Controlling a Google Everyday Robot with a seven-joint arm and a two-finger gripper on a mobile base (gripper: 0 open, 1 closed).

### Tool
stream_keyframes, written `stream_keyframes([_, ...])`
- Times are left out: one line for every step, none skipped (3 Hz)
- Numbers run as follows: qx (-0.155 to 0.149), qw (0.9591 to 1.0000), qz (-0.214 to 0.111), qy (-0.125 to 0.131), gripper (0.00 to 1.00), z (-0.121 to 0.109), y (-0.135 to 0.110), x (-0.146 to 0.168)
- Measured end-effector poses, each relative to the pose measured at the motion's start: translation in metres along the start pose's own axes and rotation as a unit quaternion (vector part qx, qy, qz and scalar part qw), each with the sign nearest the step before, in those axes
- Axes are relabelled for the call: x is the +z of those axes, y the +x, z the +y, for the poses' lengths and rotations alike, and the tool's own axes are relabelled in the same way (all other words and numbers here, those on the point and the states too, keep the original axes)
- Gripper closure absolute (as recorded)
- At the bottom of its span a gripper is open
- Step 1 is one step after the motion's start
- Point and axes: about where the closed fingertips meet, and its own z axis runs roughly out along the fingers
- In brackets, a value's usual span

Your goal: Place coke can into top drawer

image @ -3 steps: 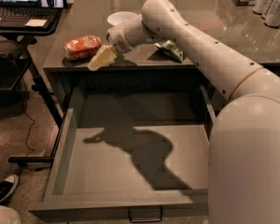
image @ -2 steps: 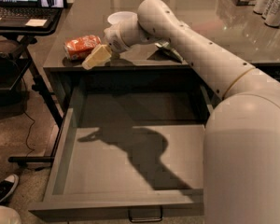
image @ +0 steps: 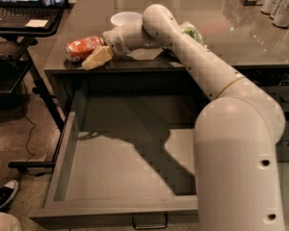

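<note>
Camera view shows gripper just beside coke can.

Arm extends leftward, pincer at upper left, tilted down.

The top drawer stands pulled out below the bench edge, its floor open from above on the left; the arm crosses over its right rear. The gripper sits at the bench's front left corner, just beside the coke can, a white bowl behind it and a laptop stand near on the left.
</note>
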Motion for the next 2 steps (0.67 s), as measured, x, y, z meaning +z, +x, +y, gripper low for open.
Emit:
stream_keyframes([0.003,0.9995,-0.026,-0.020,0.19,-0.0081,0.0030,0.0067])
stream_keyframes([0.002,0.9990,-0.039,-0.023,0.42,-0.0105,0.0003,0.0058])
